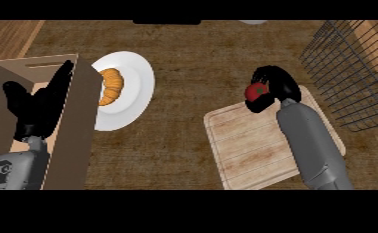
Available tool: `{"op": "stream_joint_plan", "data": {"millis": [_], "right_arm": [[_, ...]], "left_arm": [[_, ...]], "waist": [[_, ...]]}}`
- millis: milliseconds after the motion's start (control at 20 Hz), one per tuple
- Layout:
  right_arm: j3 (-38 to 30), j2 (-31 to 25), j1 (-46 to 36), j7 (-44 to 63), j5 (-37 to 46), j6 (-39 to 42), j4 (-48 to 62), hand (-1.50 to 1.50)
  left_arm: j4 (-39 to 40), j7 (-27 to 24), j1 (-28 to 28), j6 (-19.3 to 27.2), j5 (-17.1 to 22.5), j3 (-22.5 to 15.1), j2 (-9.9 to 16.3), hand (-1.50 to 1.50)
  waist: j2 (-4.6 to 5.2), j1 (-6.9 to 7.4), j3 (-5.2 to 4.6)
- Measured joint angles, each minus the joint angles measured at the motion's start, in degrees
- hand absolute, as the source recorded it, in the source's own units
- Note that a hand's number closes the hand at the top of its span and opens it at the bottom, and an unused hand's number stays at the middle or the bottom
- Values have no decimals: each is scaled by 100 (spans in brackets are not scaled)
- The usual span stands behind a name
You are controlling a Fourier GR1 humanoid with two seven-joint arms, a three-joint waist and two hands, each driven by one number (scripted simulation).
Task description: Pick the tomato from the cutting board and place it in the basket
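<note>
Dark brown counter [184, 52] fills our view from above. On it, toward the lower right, lies a pale wooden cutting board [251, 147]. Our right hand [275, 88] sits over the board's far edge with its fingers curled round the red tomato [256, 92], which shows at the hand's left side, partly covered by the black fingers; we cannot tell whether the tomato touches the board. Just to the right, a dark wire basket [343, 72] stands at the counter's right edge, apart from the hand. On the left, a white plate [136, 102] carries a croissant [111, 87], and a brown wooden box [70, 127] overlaps the plate's left rim. Our left hand [37, 104] rests open over that box, fingers straight, holding nothing.
</note>
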Motion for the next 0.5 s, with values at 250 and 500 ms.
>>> {"op": "stream_joint_plan", "data": {"millis": [250,500], "right_arm": [[-616,416,-752,1529,-191,-1630,-121,150],[-648,544,-1709,2663,345,-3372,-63,150]], "left_arm": [[16,2,-146,-73,8,-130,-83,0],[47,31,-332,-121,-29,-242,-114,0]], "waist": [[38,290,19],[64,523,6]]}}
